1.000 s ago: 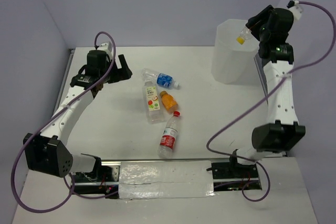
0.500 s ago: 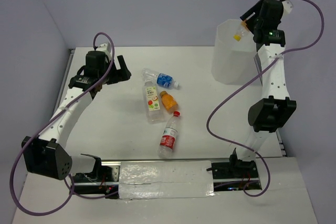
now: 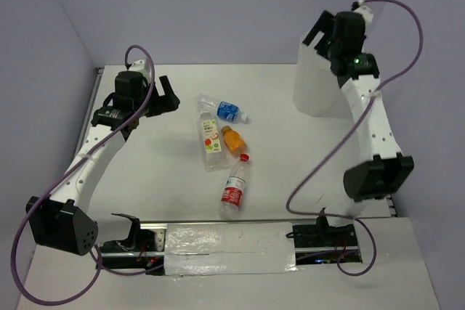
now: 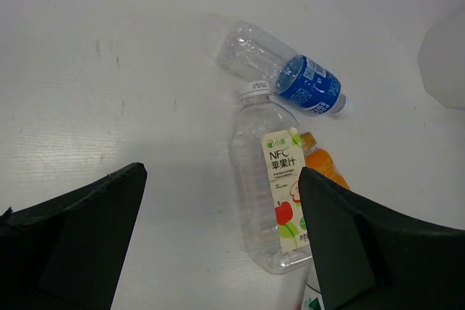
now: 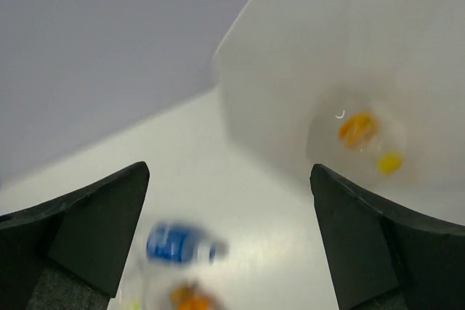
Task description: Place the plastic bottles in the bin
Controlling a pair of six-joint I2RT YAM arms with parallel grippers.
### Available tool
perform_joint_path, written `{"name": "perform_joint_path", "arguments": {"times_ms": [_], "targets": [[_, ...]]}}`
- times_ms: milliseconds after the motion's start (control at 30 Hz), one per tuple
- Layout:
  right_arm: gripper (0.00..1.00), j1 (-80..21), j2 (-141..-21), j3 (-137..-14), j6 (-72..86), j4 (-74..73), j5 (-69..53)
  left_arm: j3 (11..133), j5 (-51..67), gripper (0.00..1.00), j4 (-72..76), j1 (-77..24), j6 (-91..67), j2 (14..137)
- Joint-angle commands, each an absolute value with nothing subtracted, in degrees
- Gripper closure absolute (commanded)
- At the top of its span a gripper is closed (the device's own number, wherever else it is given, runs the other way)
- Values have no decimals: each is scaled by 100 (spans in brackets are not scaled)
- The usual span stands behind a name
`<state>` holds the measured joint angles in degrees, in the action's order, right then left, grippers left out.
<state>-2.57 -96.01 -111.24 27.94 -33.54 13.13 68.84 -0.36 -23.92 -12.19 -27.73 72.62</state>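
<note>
Four plastic bottles lie on the white table: a blue-labelled one [image 3: 227,111] [image 4: 294,78], a fruit-labelled one [image 3: 211,139] [image 4: 270,186], an orange-filled one [image 3: 232,139] [image 4: 325,167] and a red-labelled one [image 3: 234,188]. The bin [image 3: 314,85] [image 5: 290,85] stands at the back right. A clear bottle with a yellow cap [image 5: 361,133] lies at its bottom. My right gripper [image 3: 320,33] [image 5: 229,172] hangs open over the bin's rim, holding nothing. My left gripper [image 3: 168,95] [image 4: 221,172] is open and empty, left of the bottles and above the table.
Purple cables [image 3: 320,172] loop from both arms. A taped silver strip [image 3: 229,248] runs along the near edge between the arm bases. Grey walls close in the table at the back and on both sides.
My right gripper opened and let go of the clear bottle with a yellow cap, which now lies inside the bin. The right wrist swung left over the bin. The left arm barely moved.
</note>
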Motion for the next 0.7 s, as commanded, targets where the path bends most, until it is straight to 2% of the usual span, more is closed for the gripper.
{"name": "perform_joint_path", "arguments": {"times_ms": [0, 267, 433, 667], "targets": [[0, -1360, -8053, -9839, 2154, -3051, 1519, 6742, -290, 1, -2110, -1239, -3023, 6996], [0, -3127, -6549, -6298, 3751, -2603, 1118, 6583, -677, 0, -2057, -1239, -3401, 6838], [1, -4198, -6477, -5363, 4903, -2400, 1081, 6574, -677, 0, -2022, -1239, -3472, 6873], [0, -4579, -7259, -4896, 5361, -1899, 563, 6574, -598, 0, -2012, -1239, -3533, 6952]]}}
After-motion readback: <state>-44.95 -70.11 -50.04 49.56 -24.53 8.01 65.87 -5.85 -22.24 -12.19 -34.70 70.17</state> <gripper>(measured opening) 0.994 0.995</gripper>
